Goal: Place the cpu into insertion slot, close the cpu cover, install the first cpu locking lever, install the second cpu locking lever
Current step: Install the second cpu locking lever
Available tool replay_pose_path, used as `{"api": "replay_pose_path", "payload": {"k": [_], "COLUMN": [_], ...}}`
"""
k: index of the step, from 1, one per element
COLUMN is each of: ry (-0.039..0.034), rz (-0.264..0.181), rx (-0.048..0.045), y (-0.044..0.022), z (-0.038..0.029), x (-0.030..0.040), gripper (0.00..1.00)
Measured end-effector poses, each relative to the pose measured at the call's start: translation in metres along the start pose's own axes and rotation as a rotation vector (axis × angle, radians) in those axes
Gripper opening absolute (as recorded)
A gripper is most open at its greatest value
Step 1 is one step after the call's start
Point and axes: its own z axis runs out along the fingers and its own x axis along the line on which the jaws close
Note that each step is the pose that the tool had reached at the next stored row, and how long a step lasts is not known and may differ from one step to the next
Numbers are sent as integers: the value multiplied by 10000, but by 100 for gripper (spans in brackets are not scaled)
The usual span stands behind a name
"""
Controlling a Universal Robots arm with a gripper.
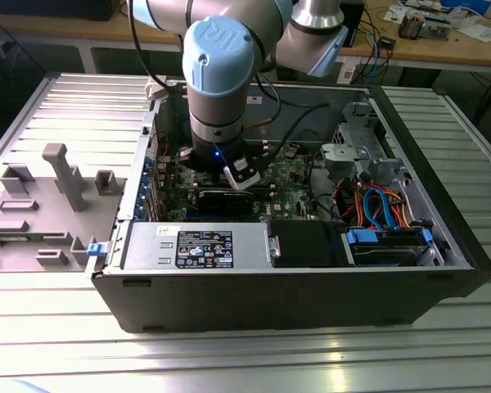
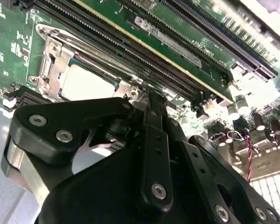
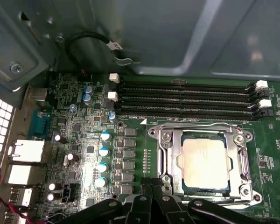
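The small flat silver-topped cpu [image 3: 204,164] sits under the stiff silvery cpu cover [image 3: 173,154]; the black pincer [image 2: 147,100], pressed together, looks best pushing the thin springy levers near their ends.

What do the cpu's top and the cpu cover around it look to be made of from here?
The cpu top looks like matte metal, pale silver-grey, with a soft even sheen and no glare. The cpu cover lying closed around it looks like thin stamped steel with a bright plated finish: sharp glints along its bent edges in both wrist views. The gripper beside the socket looks like matte black metal or plastic; I cannot tell which.
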Motion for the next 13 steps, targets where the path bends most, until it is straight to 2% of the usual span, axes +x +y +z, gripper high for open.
{"api": "replay_pose_path", "payload": {"k": [8, 13], "ry": [0, -1], "rz": [1, 1], "rx": [0, -1], "y": [79, 83], "z": [-236, -247], "x": [5, 6], "gripper": [11, 11]}}
